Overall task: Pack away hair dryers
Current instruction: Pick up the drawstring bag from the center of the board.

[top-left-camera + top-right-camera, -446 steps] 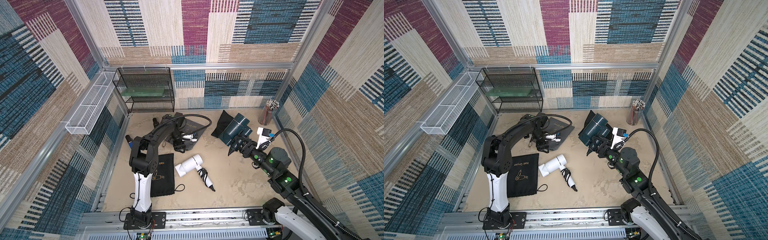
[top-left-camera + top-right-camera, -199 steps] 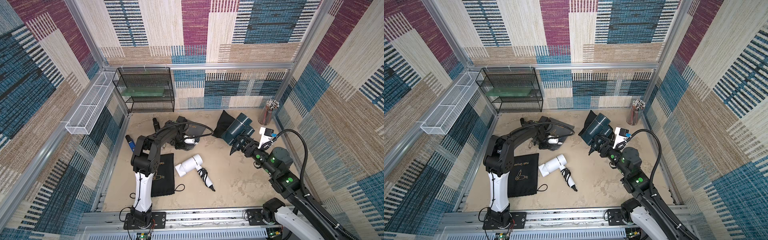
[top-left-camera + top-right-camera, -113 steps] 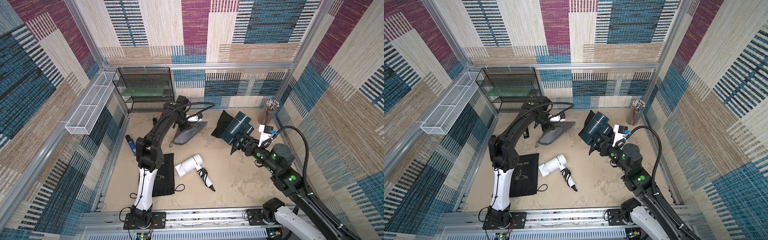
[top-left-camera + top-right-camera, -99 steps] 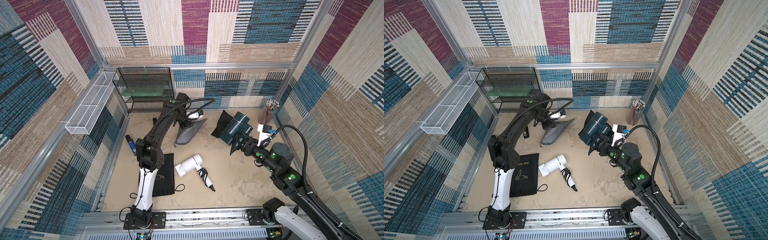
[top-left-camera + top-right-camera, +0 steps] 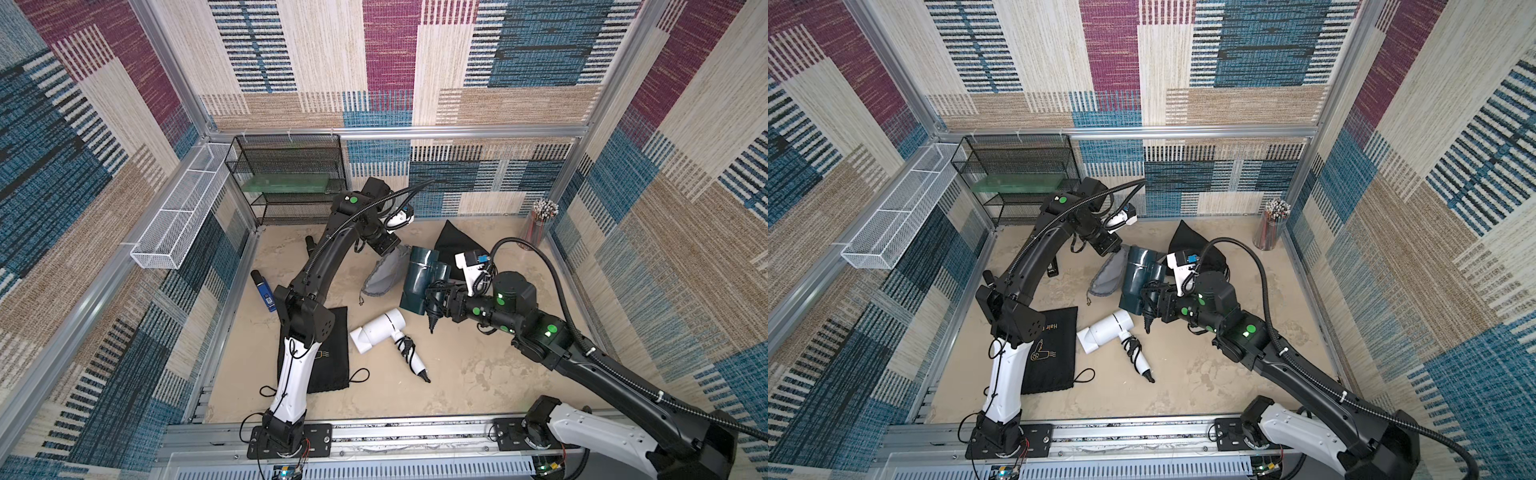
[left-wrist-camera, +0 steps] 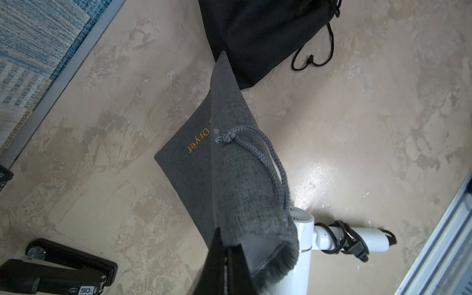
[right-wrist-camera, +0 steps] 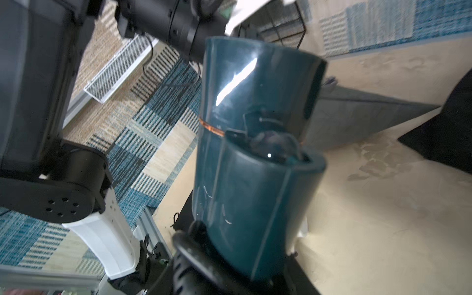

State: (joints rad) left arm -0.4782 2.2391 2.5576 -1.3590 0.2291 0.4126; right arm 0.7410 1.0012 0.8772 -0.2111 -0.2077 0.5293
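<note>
Gripping teal hair dryer (image 5: 419,272) at handle end with right claw (image 5: 434,301): rigid, likely slippery; pinching limp grey pouch (image 5: 384,274) with left claw (image 5: 390,248).

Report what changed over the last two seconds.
The left gripper, shut on the grey pouch, lifted it off the table; it now hangs beside the teal dryer. The right gripper kept its hold on that dryer and carried it toward the pouch. The white dryer and the flat black pouch stayed put.
</note>
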